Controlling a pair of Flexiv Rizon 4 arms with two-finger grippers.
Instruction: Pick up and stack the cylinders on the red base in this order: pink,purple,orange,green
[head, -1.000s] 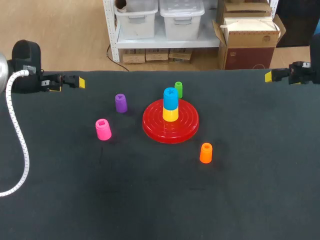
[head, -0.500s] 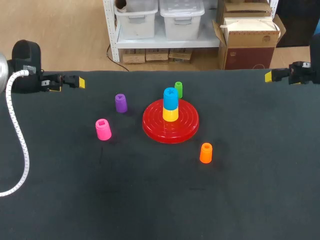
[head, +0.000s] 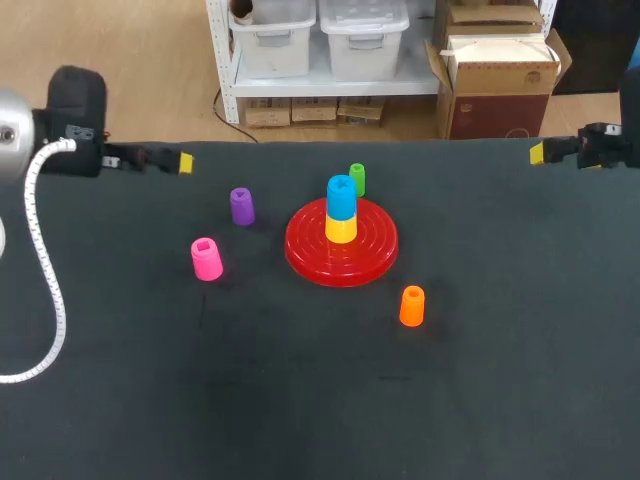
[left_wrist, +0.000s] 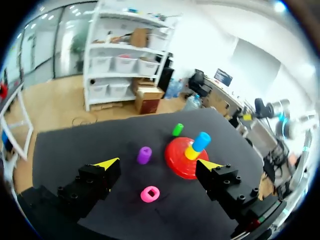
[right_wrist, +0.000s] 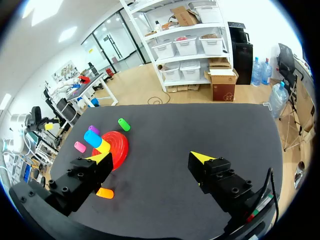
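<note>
- Pink cylinder (head: 207, 259) stands upright on the table (head: 500, 380), to the left of the red base (head: 300, 250) and not touching it.
- Left hand (left_wrist: 157, 163) hovers wide open and empty; best to centre it squarely over pink before closing.

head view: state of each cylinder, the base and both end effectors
red base, carries yellow cylinder with blue cylinder on top
pink cylinder, upright on table, not stacked
purple cylinder, upright on table, not stacked
orange cylinder, upright on table, not stacked
green cylinder, upright on table, not stacked
left end effector, open, empty
right end effector, open, empty
</note>
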